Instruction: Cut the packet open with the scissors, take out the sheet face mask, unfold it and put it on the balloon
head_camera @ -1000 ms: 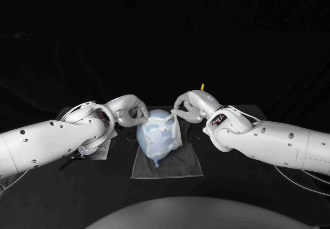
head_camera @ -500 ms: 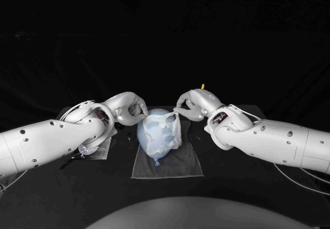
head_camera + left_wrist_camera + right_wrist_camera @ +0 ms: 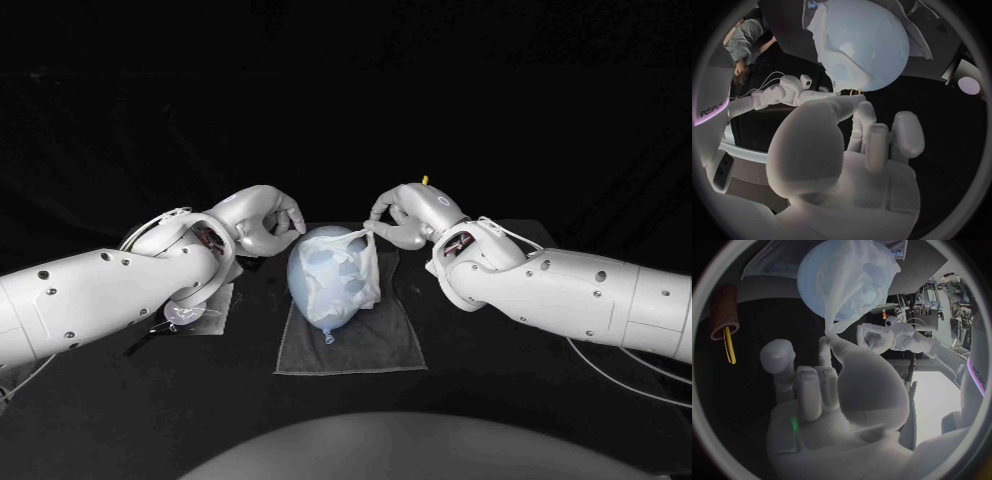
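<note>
Balloon (image 3: 326, 292) lies on a grey towel (image 3: 368, 350) at the middle of the black table (image 3: 144, 400), its knot pointing toward the near edge. The sheet face mask (image 3: 361, 268) is draped over it, hanging down the side nearer the right arm. The right hand (image 3: 404, 218) pinches a corner of the mask between thumb and one finger, at the balloon's far end, pulling that corner into a point. The left hand (image 3: 263, 225) sits just beside the balloon's far end on the other side, fingers curled in. Whether it grasps anything or touches the balloon, I cannot tell. A yellow-tipped object (image 3: 424, 182) stands just beyond the right hand.
</note>
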Tool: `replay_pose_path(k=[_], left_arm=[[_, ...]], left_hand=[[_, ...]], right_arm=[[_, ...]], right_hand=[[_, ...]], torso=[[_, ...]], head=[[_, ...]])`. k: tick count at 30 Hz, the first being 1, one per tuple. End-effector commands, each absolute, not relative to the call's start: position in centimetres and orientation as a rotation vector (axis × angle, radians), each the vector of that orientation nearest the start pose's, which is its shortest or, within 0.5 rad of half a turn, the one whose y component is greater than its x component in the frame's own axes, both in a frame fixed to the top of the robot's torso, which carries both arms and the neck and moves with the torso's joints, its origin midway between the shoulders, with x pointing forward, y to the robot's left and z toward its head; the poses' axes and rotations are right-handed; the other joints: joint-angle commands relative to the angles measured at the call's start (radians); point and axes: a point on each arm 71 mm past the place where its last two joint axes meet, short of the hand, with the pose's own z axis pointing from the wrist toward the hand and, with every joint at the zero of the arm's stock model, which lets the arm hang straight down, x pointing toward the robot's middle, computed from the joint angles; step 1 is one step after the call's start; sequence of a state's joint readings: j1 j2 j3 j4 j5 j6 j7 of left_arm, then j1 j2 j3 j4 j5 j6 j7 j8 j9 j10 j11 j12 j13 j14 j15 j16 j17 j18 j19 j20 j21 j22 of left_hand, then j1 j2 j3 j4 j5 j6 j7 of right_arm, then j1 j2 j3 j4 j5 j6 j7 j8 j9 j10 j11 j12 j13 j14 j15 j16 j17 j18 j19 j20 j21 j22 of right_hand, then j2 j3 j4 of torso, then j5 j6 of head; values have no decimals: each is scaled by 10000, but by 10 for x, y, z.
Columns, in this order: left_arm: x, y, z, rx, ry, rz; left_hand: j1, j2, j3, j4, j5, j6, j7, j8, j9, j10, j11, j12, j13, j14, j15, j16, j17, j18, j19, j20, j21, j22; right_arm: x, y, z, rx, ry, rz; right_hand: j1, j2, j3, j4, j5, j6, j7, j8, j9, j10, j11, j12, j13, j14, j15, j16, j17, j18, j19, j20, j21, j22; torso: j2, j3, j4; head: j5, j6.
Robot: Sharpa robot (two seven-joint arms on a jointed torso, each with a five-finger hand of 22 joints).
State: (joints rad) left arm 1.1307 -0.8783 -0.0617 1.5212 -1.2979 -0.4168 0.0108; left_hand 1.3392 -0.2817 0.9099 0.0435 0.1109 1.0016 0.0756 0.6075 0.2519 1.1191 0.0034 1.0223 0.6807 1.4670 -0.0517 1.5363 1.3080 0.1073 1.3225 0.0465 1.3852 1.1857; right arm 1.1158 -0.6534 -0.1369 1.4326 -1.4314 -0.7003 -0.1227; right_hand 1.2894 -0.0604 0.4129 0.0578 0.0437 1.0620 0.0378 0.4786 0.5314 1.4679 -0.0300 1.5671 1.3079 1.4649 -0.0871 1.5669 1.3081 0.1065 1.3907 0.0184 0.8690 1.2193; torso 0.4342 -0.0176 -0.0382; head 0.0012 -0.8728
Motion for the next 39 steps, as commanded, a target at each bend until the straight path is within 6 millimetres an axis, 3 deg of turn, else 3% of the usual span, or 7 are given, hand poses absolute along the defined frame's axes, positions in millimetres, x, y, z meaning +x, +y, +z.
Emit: replay_pose_path(k=[1, 9, 12, 17, 23, 31, 39], left_arm=[[471, 217, -214, -16, 16369, -7654], [474, 222, -213, -784, 16268, -7840], [476, 227, -212, -1564, 16160, -8164], [479, 242, -213, -3786, 16110, -8749], [483, 263, -215, -6303, 15835, -9191], [487, 277, -216, -8071, 15174, -10146], [490, 267, -215, -8867, 14676, -12483]], left_hand=[[-83, 29, 5, -67, 33, -16, 9, 66, 1784, 56, -16, 60, 8, 768, -49, 43, 1939, -206, 70, 23, 44, 20], [-250, 114, 55, -59, -45, -164, 55, 22, 1885, -361, 24, -402, -637, 648, -20, -97, 1647, -133, -147, 12, -120, -306], [-415, 261, -201, -2, -143, -859, 285, -180, 2021, -1262, 276, -1280, -1334, 40, 172, -791, 400, 151, -1139, 138, -964, -1732], [-486, 391, -1269, 214, -174, -1364, 540, -619, 1904, -1707, 557, -2647, -2371, -1831, 438, -3139, -2826, 771, -3311, 430, -3549, -5223], [-783, 268, -2119, 603, -181, -1668, 779, -1152, 1534, -1899, 899, -3799, -3287, -3430, 707, -5612, -5559, 760, -3380, 680, -4752, -6045], [-632, 308, -3845, 1297, -240, -1833, 1050, -1707, 940, -1944, 1155, -5306, -4502, -4069, 1039, -7447, -6583, 759, -3175, 980, -7030, -7673], [161, 784, -5383, 2022, -363, -1932, 1282, -2036, 304, -1994, 1573, -6836, -5724, -5438, 1691, -10948, -8272, 750, -4300, 1945, -10599, -9973]], right_arm=[[470, -138, -236, 79, 14495, 7357], [478, -135, -238, 393, 14805, 7142], [482, -137, -241, 643, 15156, 7131], [483, -145, -240, 1237, 15249, 7319], [489, -162, -242, 2937, 15742, 7645], [495, -181, -246, 5860, 16105, 9278], [492, -199, -246, 7533, 15875, 11113]], right_hand=[[47, 16, 467, -411, 51, -5, -60, 37, 659, 1029, -79, 37, 2629, 1059, -69, 39, 2627, 194, 6, -45, -41, -9], [-226, -39, 477, -171, 48, -530, 57, -98, 610, 711, 21, -542, 2214, 1059, 5, 39, 2627, 349, -340, 10, -1095, -513], [-649, -309, 196, 178, 41, -1466, 591, -809, 256, -369, 451, -2339, 993, 991, 363, -43, 2407, 523, -996, 222, -2856, -1384], [-631, -565, -143, 541, 57, -2790, 1330, -1900, -236, -3948, 1159, -7455, -2521, -881, 1007, -2242, -1588, 550, -2318, 775, -4811, -2508], [-737, -859, -750, 1213, 130, -3516, 1795, -2458, -484, -5825, 1665, -9621, -4740, -4005, 1547, -6745, -6150, 658, -3432, 1453, -6858, -4341], [-5, -291, -1472, 1676, 51, -2706, 1840, -2482, -748, -5671, 1873, -11646, -8347, -4644, 1858, -10030, -7597, 759, -4125, 1968, -8099, -7139], [807, -76, -848, 1342, 65, -2047, 1761, -2896, -1235, -4608, 1779, -12763, -10685, -4071, 1849, -11780, -8546, 782, -4111, 2006, -8050, -8628]], torso=[[0, -2, -7], [-16, 3, 13], [-16, 1, 13], [-13, -6, -2], [-23, -9, -3], [-41, -18, -10], [-199, -126, -32]], head=[[-12, 2], [-58, 2], [-48, 2], [6, 2], [22, 2], [42, 2], [151, 2]])
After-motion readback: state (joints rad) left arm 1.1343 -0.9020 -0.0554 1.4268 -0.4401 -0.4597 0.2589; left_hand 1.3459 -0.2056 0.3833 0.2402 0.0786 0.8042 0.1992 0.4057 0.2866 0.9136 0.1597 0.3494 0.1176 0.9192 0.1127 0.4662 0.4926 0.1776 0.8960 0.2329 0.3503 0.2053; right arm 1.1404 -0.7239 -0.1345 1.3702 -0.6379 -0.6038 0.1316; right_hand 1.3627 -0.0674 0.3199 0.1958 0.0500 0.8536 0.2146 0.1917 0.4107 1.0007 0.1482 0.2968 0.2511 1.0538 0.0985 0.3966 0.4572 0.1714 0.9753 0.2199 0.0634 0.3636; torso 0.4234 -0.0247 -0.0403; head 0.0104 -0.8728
